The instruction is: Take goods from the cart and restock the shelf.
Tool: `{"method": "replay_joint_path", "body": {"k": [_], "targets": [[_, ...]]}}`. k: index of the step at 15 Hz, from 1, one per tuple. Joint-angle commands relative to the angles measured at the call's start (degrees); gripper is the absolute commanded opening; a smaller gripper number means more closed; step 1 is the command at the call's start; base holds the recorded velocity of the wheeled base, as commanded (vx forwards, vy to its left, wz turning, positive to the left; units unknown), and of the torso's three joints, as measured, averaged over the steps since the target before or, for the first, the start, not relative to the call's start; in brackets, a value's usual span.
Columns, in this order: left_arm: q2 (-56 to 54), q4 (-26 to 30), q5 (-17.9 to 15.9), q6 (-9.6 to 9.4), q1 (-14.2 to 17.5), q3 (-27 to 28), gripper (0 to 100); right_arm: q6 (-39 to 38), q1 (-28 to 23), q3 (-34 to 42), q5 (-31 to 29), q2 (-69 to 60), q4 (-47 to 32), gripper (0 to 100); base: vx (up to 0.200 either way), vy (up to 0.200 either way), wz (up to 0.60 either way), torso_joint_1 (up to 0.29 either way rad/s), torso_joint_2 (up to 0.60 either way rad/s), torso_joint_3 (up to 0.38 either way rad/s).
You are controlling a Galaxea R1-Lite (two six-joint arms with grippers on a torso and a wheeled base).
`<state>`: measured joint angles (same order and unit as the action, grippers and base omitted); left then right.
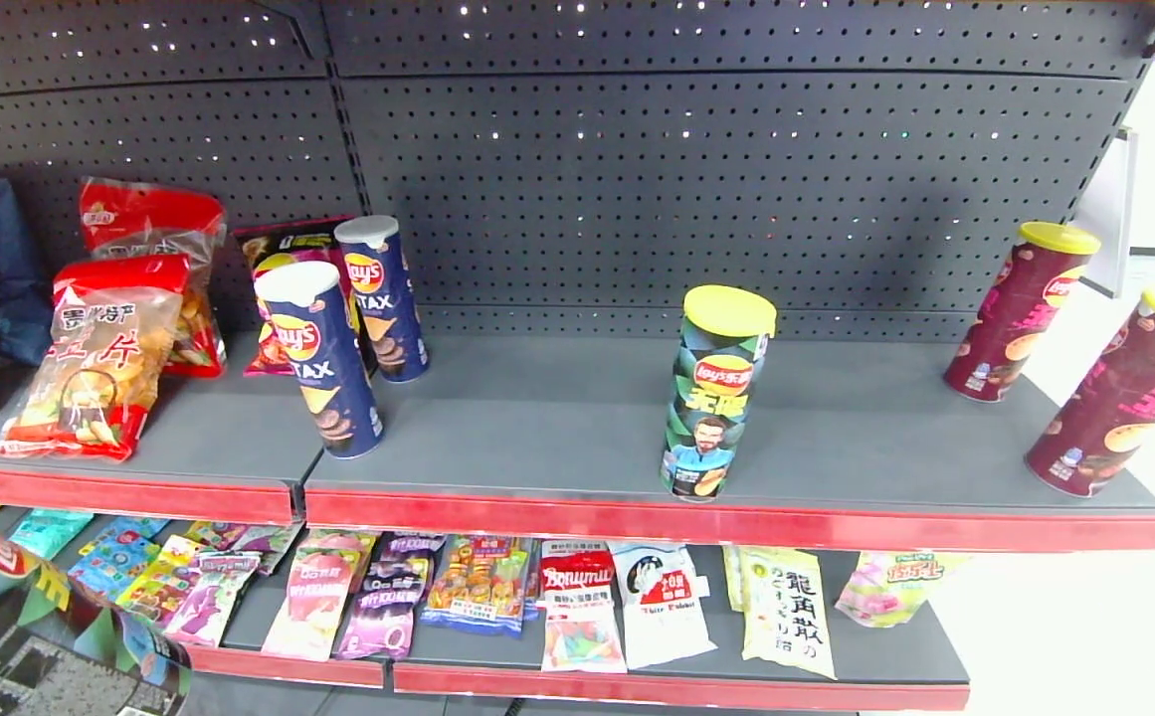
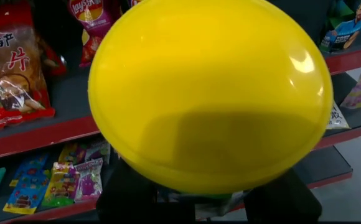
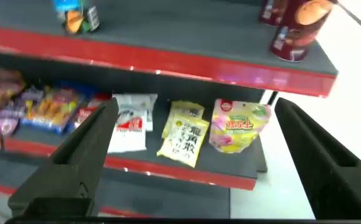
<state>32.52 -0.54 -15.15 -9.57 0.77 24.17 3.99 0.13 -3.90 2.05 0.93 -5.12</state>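
Can (image 2: 208,93) in left gripper (image 2: 208,202), right gripper (image 3: 197,111) spread wide

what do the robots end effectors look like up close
The right end effector has two matte black fingers, long and flat with angular, bevelled edges. No markings or cables can be seen on them. The left end effector has the same black, blocky look at either side, with the rest hidden behind the yellow-lidded can.

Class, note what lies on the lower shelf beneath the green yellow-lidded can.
A white packet and a pale yellow packet lie below the green can; the upper shelf hides anything behind them.
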Motion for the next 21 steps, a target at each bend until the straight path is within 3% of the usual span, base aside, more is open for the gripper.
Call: {"method": "replay_joint_path", "body": {"k": [1,5,13,16,19,21], "targets": [[1.58,-0.43,0.04,0.08,0.02,-0.53,0,-3.99,0.04,1.44,-6.97,-0.93,2.66,100,0.0,0.0,0.0,0.0,0.0,0.0],[1.75,-0.52,-0.32,0.08,0.02,-0.18,0,-2.49,0.04,1.7,-6.27,-0.93,3.36,100,0.0,0.0,0.0,0.0,0.0,0.0],[2.63,-0.52,-1.37,-0.01,0.02,0.0,0,-1.88,0.04,1.7,-5.48,-0.93,3.36,100,0.0,0.0,-0.6,0.003,0.0,0.002],[3.95,-0.61,-1.19,-0.01,0.11,0.79,0,-1.88,0.04,1.7,-5.21,-0.93,3.36,100,0.0,0.0,0.0,0.0,0.0,0.0],[10.1,-0.69,-1.19,-0.01,0.11,4.21,0,-1.88,0.04,1.79,-0.99,-0.93,3.63,100,0.0,0.0,0.0,0.0,0.0,0.0],[16.87,-4.39,-1.19,-0.01,0.11,6.41,0,-2.32,0.04,1.79,0.06,-0.93,3.63,100,0.0,0.0,0.0,0.0,0.0,0.0]]}}
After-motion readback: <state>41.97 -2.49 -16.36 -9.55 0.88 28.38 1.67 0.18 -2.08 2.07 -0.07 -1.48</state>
